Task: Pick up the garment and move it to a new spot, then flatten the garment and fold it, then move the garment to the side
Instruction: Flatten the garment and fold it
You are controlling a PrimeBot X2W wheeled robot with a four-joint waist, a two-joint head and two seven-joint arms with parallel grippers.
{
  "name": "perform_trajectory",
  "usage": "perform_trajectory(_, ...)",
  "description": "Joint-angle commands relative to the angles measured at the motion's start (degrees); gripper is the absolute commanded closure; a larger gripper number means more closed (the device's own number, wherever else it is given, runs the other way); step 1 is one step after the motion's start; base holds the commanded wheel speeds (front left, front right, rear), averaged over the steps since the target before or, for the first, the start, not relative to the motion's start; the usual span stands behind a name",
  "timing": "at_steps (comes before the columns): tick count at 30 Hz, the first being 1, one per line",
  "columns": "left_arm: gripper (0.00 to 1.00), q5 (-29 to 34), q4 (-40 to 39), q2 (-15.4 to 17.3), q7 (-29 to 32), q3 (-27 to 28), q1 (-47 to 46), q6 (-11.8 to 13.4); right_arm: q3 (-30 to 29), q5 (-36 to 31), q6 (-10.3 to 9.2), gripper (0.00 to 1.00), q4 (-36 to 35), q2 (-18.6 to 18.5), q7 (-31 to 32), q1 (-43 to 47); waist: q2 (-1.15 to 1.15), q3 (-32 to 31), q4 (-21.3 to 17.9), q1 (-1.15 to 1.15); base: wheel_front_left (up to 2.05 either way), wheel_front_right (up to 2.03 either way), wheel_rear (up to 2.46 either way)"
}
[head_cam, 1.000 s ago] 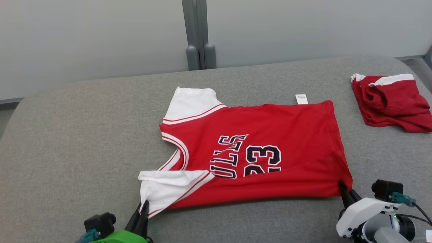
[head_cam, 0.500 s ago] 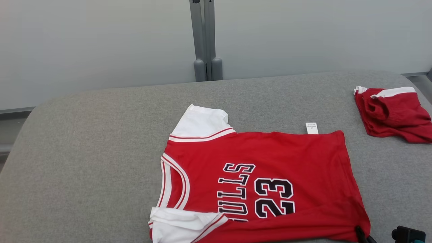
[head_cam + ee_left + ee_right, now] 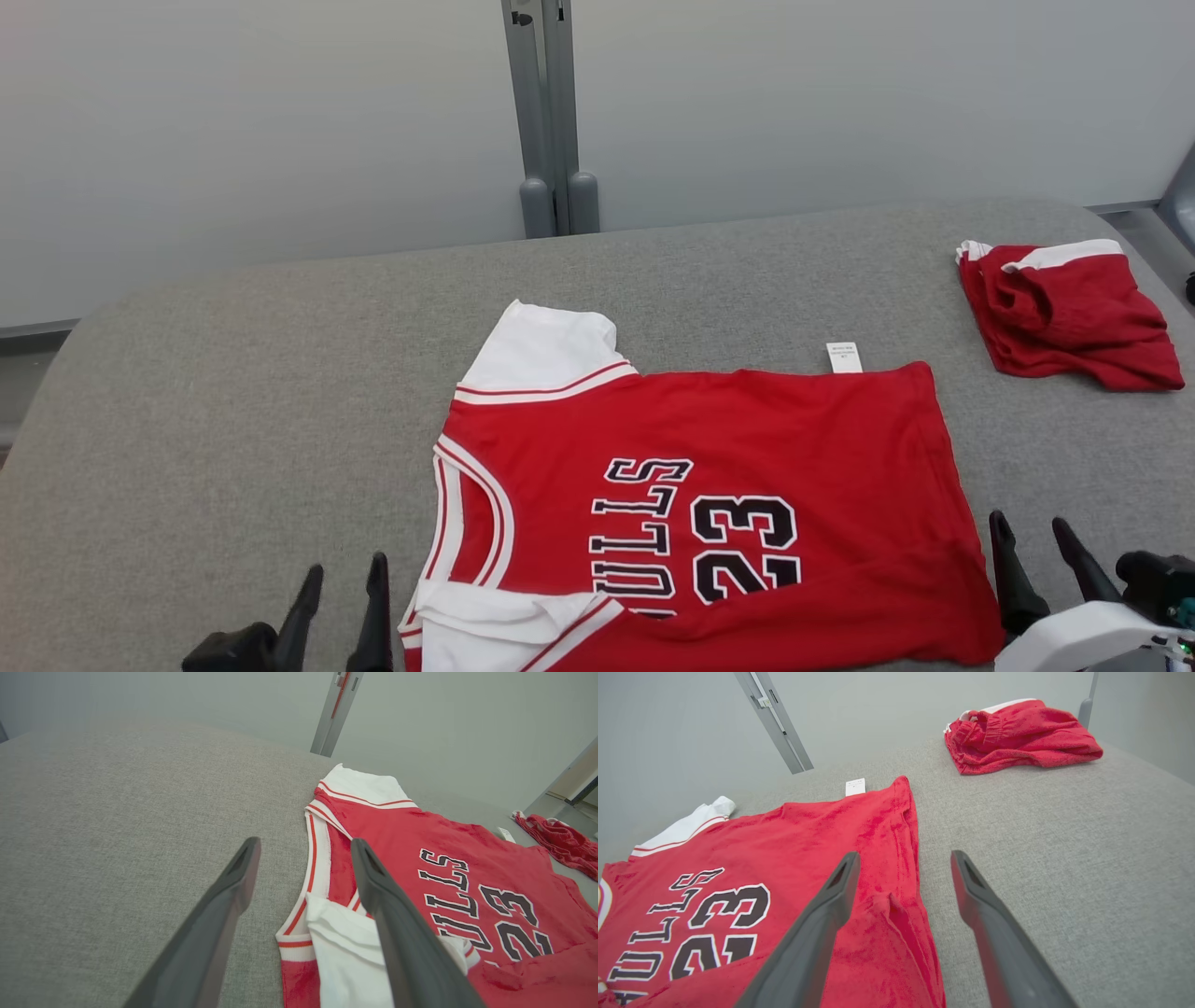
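Garment [image 3: 728, 439], a red jersey, lies spread near the front edge of the grey table [image 3: 233, 392], apparently laid out for flattening; left gripper [image 3: 347, 565] and right gripper [image 3: 1028, 519] flank its near corners, both gaping wide and empty; other red clothes [image 3: 1064, 308] sit at the right edge

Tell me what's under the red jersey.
The jersey lies on the grey padded surface. Its near sleeve is folded onto the front. Anything beneath the cloth is hidden.
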Motion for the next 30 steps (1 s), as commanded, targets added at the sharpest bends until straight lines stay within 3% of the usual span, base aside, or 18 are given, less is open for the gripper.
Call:
perform_trajectory(1,0.0,1.5,-1.6,-0.2,-0.1,1.5,-0.6,0.3,-0.9,-1.7,-0.03,0.0,-2.0,0.4,-0.2,-0.7,0.0,-0.1,-0.3,0.0,0.0,0.0,0.0)
perform_trajectory(6,0.0,7.5,-7.6,-0.5,-0.1,6.9,-1.2,-0.2,-3.8,-7.4,-0.03,0.0,-11.2,3.5,-0.2,0.8,0.0,-0.3,-0.6,0.0,0.0,0.0,0.0)
perform_trajectory(12,0.0,14.1,-9.4,-0.1,-0.1,9.7,-1.4,-1.6,-2.0,-11.9,-0.03,0.0,-18.2,4.8,-0.2,2.5,0.0,-0.1,-0.9,0.0,0.0,0.0,0.0)
perform_trajectory(18,0.0,18.0,-9.7,-0.9,-0.2,11.6,-0.3,-2.4,-1.9,-13.3,-0.03,0.0,-20.5,5.5,-0.2,4.2,0.0,0.7,-1.2,0.0,0.0,0.0,0.0)
perform_trajectory(30,0.0,19.7,-8.0,-2.9,-0.2,13.8,1.5,-4.2,-2.4,-14.4,-0.03,0.0,-19.9,5.5,-0.3,5.0,0.0,1.1,-1.5,0.0,0.0,0.0,0.0)
